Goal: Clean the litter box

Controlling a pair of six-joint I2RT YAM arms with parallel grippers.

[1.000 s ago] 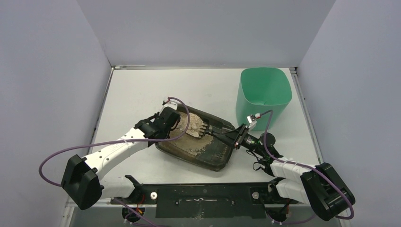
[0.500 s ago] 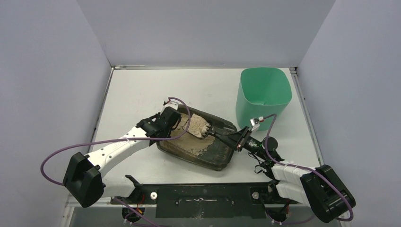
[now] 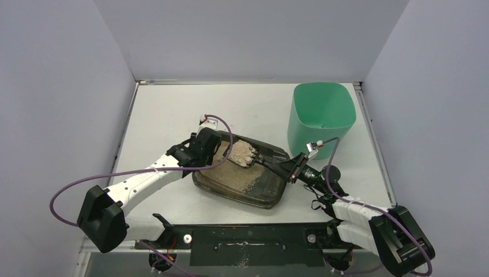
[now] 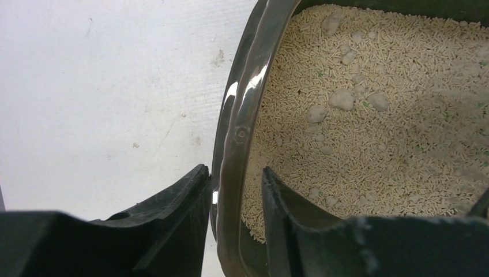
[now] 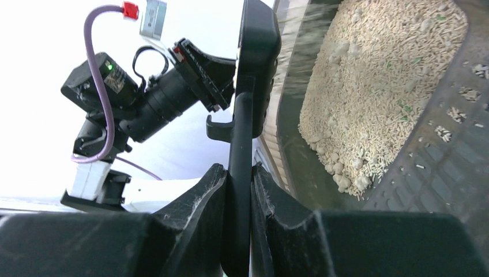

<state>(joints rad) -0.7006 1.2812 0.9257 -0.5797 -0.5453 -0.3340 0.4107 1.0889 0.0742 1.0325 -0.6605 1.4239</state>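
The litter box [image 3: 270, 197] lies slantwise at mid-table, its beige litter [image 3: 230, 173] heaped toward the left end. My left gripper [image 3: 203, 151] straddles that left rim [image 4: 242, 115]. The left gripper [image 4: 234, 169] is open: the outer finger touches the rim and the inner finger [image 4: 277, 196] stands apart from it over the granules. Pale clumps [image 4: 343, 99] dot the litter. My right gripper [image 3: 294, 169] is shut on the handle [image 5: 241, 144] of a black slotted scoop [image 3: 245, 154], whose head carries clumps just above the litter. The handle sits squeezed in the right gripper [image 5: 237, 168].
A tall mint-green bin [image 3: 320, 115] stands at the back right, just beyond the right arm. Grey walls close in the table on three sides. The box's ribbed bare floor [image 5: 450, 173] shows on its right half. The left arm's wrist [image 5: 155, 98] sits across from the scoop.
The left jaws have widened off the rim and the box's left end has settled lower. The scoop has sifted out loose litter and still holds clumps, drawn slightly back.
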